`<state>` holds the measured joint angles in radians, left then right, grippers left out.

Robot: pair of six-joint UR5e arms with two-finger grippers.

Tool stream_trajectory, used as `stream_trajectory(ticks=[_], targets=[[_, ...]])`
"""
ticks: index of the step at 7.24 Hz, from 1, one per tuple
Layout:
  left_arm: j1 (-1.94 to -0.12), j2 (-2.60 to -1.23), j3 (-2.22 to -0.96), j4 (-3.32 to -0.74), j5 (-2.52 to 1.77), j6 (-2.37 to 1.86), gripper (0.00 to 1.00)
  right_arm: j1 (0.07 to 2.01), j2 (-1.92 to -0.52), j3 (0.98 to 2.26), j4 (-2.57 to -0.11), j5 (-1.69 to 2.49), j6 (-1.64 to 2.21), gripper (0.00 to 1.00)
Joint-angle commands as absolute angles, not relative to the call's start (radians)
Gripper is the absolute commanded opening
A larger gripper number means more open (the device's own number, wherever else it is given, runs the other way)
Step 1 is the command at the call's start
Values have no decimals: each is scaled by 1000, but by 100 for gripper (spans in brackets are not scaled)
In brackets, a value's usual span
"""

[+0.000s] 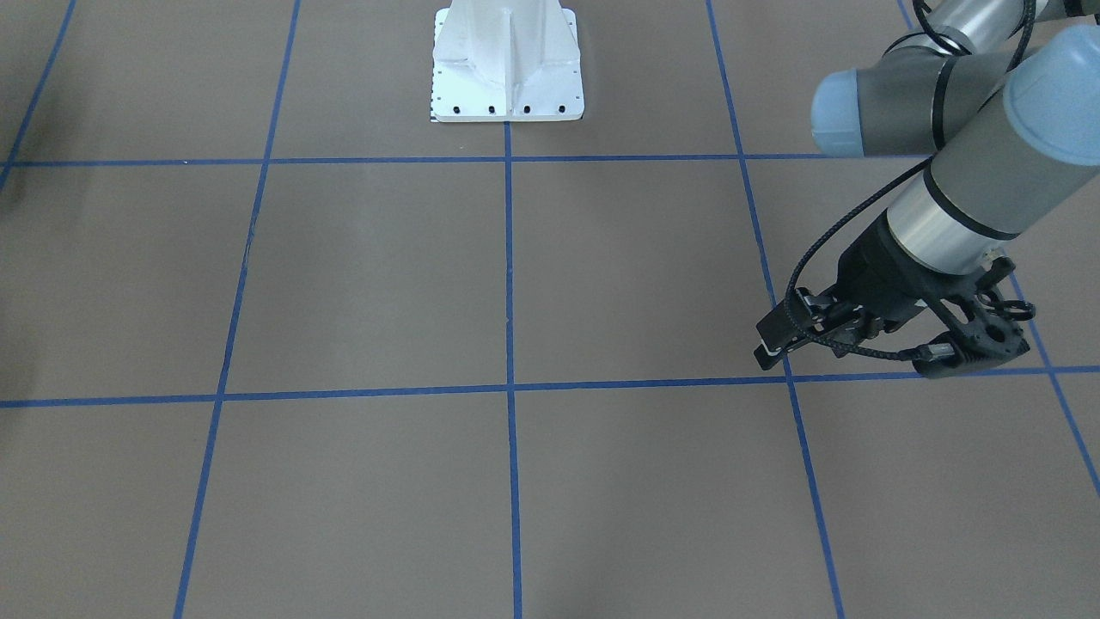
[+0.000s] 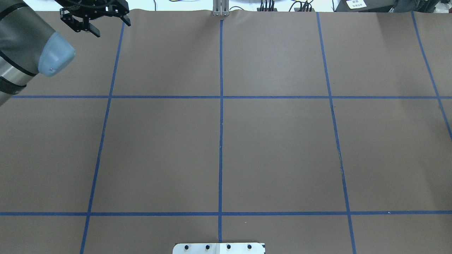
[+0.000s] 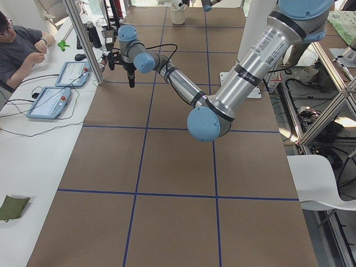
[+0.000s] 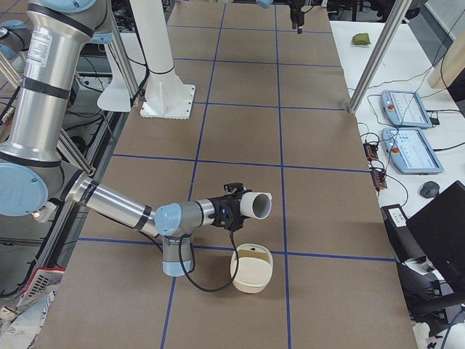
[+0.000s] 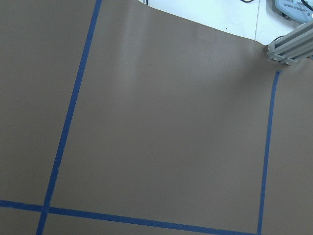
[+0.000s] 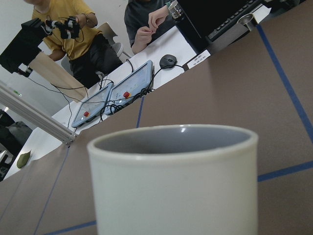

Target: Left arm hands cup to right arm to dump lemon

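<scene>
Gripper on my right arm has the cup at its tip; how wide the jaws stand I cannot tell. The cup lies sideways just above a cream bowl, I judge for dumping the lemon. My left gripper hangs spread and empty, well apart.

Cup base beyond lower edge

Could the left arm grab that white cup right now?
Probably not from there. The cup hangs tipped at the tip of the right arm near one end of the table; the left pincer, open and empty, is far off near the other end.
</scene>
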<state>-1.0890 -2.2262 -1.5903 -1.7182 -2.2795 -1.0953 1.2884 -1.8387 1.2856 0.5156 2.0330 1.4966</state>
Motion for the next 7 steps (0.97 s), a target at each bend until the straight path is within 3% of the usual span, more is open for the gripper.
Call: stream_trajectory(ticks=[1, 7], targets=[[-1089, -2227, -1594, -1718, -2279, -1095, 100, 1331, -1818, 1253, 545, 2040, 1761, 20], [-1092, -2232, -1597, -1715, -2279, -1095, 100, 1428, -1761, 1152, 672, 2029, 2457, 20]])
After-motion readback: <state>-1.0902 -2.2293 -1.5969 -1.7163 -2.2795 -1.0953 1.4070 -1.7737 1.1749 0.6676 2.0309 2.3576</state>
